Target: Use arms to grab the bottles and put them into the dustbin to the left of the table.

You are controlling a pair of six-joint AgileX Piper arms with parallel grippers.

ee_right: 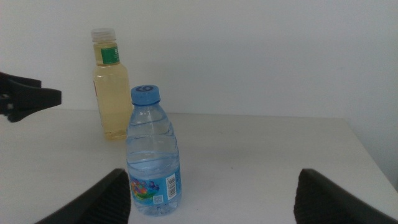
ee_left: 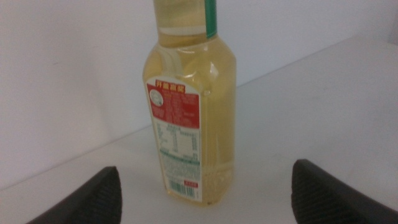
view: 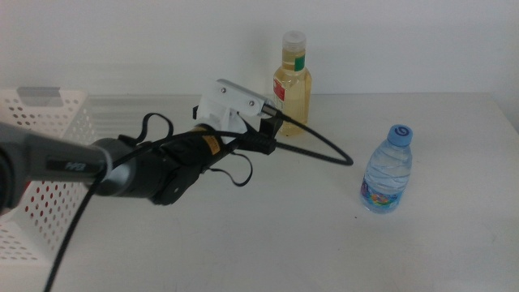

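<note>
The left gripper [ee_left: 205, 186] is reaching toward the yellow bottle [view: 292, 85], its fingers [ee_left: 81, 199] spread wide and released, with the bottle standing upright between them in the left wrist view but not yet touched. That bottle is standing at the far side of the table [view: 438, 243], well apart from the dustbin [view: 49, 162] at the table's left edge. The water bottle [view: 388, 170] is standing to the right of the yellow bottle, nearer the camera. The right gripper [ee_right: 211, 199] is waiting near it, its fingers likewise released. One risk: a finger nudging the tall, narrow bottle off-centre before closing could tip it over.
</note>
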